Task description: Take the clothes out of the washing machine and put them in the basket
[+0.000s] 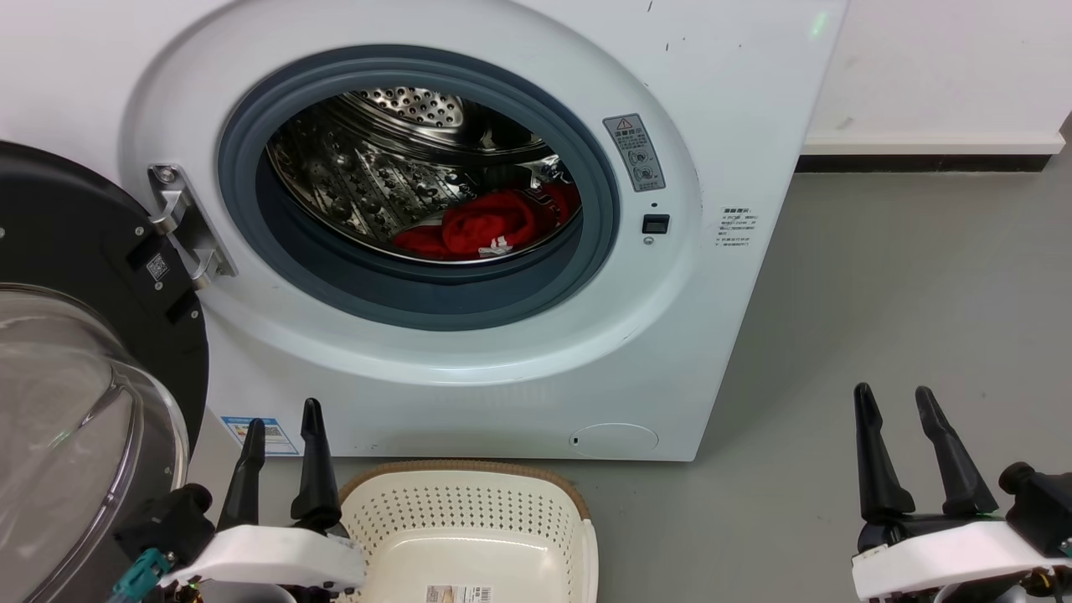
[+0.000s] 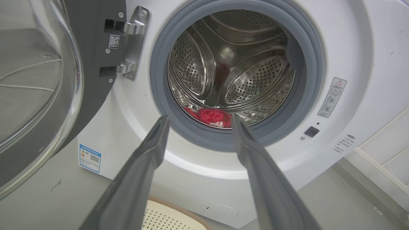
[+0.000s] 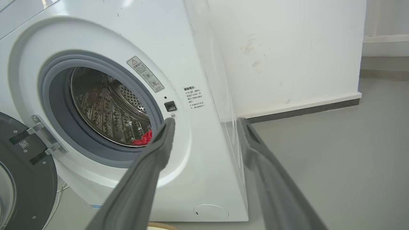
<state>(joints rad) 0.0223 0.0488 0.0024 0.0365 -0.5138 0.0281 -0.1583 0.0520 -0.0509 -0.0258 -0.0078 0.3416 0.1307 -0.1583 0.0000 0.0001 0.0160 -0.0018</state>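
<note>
In the head view, the washing machine [image 1: 737, 126] is standing with its door [image 1: 75, 251] swung wide to the left. The clothes [image 1: 490, 224] are lying in a red heap at the bottom of the drum [image 1: 352, 176]. The basket [image 1: 469, 502] is sitting on the floor [image 1: 879, 293] just before the machine. Beside it the left gripper [image 1: 283, 414] is hovering, fingers parted and holding nothing. The right gripper [image 1: 893, 391] is hanging well to the right, likewise spread and empty.

In the left wrist view, the heap is showing between the parted fingers.

In the right wrist view, a scrap of red is peeking past one finger.

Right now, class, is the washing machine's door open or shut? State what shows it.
Open. The door is swung out to the left on its hinge, leaving the drum and the red clothes exposed.
</note>
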